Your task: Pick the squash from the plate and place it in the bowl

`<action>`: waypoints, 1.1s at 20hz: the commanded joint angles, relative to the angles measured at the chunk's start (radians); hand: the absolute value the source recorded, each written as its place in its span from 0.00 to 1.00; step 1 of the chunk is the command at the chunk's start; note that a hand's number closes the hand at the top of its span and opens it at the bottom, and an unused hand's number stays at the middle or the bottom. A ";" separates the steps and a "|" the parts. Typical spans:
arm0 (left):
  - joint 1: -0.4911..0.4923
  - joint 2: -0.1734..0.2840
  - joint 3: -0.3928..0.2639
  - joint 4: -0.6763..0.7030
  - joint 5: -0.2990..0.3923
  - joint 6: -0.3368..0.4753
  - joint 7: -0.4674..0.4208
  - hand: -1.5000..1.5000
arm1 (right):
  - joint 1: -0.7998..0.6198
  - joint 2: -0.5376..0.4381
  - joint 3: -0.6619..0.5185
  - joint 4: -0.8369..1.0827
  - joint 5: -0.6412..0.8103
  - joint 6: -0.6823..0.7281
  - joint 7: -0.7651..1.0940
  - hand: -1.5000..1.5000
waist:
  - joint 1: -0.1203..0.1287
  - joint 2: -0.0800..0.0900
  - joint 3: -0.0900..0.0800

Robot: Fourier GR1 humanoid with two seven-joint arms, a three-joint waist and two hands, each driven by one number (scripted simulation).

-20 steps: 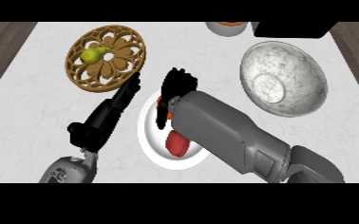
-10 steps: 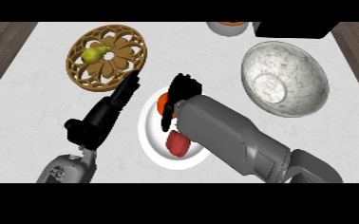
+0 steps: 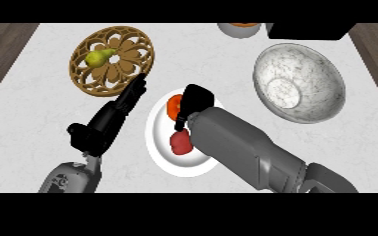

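White marble covers the counter (image 3: pixel 44 105), and a white plate (image 3: pixel 159 145) lies near its middle. On the plate there is an orange-red squash (image 3: pixel 174 106) at about 12 o'clock, half hidden, and a red piece (image 3: pixel 179 142) lower down, close to the plate's centre. The right hand (image 3: pixel 196 100) comes in from 5 o'clock on a thick grey forearm and lies over the plate; its black fingers are bent down at the squash, touching its right side, but I cannot tell if they really hold it. The left hand (image 3: pixel 111 117) shows at 8 o'clock, just beside the plate's left rim, with straight relaxed fingers pointing up to 1 o'clock, holding nothing. At 2 o'clock stands the grey marbled bowl (image 3: pixel 299 82), well apart from the plate. At 10 o'clock lies a brown carved wooden trivet (image 3: pixel 111 62) with a yellow-green pear (image 3: pixel 97 57) on it. No writing or label can be read anywhere.
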 commanded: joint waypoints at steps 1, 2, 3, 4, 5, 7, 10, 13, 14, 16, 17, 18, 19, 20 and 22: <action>-0.008 -0.019 0.000 0.069 -0.015 -0.025 -0.065 0.50 | 0.011 0.006 0.035 0.053 0.035 -0.075 -0.008 1.00 | 0.006 0.004 0.000; -0.034 -0.031 -0.018 -0.018 -0.029 0.017 0.050 0.50 | -0.040 0.006 0.020 0.075 0.035 -0.054 0.012 1.00 | 0.011 0.003 0.000; 0.044 0.008 0.003 0.019 -0.025 -0.028 -0.048 0.50 | -0.027 0.006 0.002 0.093 0.040 -0.044 -0.024 1.00 | 0.006 0.002 0.000; 0.039 0.012 0.021 -0.004 -0.003 -0.039 -0.039 0.50 | 0.012 0.006 0.049 0.025 0.065 -0.111 0.022 1.00 | 0.005 0.000 0.000; -0.003 -0.031 -0.009 -0.018 -0.014 -0.011 0.019 0.50 | -0.076 0.006 0.011 0.045 0.029 -0.048 0.056 1.00 | 0.012 0.002 0.000; 0.051 -0.014 -0.002 -0.008 -0.033 -0.018 -0.053 0.50 | -0.063 0.006 -0.042 0.171 0.052 -0.035 -0.045 1.00 | 0.001 0.002 0.000; -0.005 -0.033 -0.009 -0.042 -0.033 0.000 0.027 0.50 | -0.119 0.006 -0.071 0.293 0.048 -0.056 -0.055 1.00 | 0.021 0.009 0.000; 0.016 -0.036 -0.024 -0.021 -0.063 0.000 -0.017 0.50 | -0.205 0.005 -0.139 0.416 0.038 -0.005 -0.082 1.00 | 0.019 0.011 0.000; 0.032 -0.007 -0.003 0.001 -0.039 -0.043 -0.058 0.50 | -0.226 -0.007 -0.151 0.450 0.038 -0.006 -0.108 1.00 | 0.026 0.015 0.000; -0.002 -0.023 0.008 -0.013 -0.032 -0.024 0.012 0.50 | -0.232 0.006 -0.140 0.468 0.065 -0.045 -0.107 1.00 | 0.021 0.011 0.000; -0.017 -0.015 0.020 -0.008 -0.002 -0.055 0.016 0.50 | -0.197 0.007 -0.088 0.437 0.088 -0.063 -0.051 1.00 | 0.034 0.014 0.000; 0.003 -0.045 -0.010 0.018 -0.044 -0.026 -0.031 0.50 | -0.223 0.007 -0.089 0.453 0.095 -0.055 -0.013 1.00 | 0.031 0.013 -0.001; 0.028 -0.033 -0.007 0.002 -0.057 -0.015 -0.034 0.50 | -0.233 0.007 -0.056 0.494 0.134 -0.037 0.029 1.00 | 0.022 0.008 -0.001; 0.012 -0.049 -0.019 -0.008 -0.063 -0.001 0.003 0.50 | -0.243 0.007 -0.042 0.497 0.159 -0.068 0.046 1.00 | 0.012 0.004 0.000; 0.012 -0.030 -0.005 -0.042 -0.042 -0.023 0.014 0.50 | -0.294 0.007 -0.014 0.498 0.193 -0.087 0.127 1.00 | 0.023 0.002 -0.001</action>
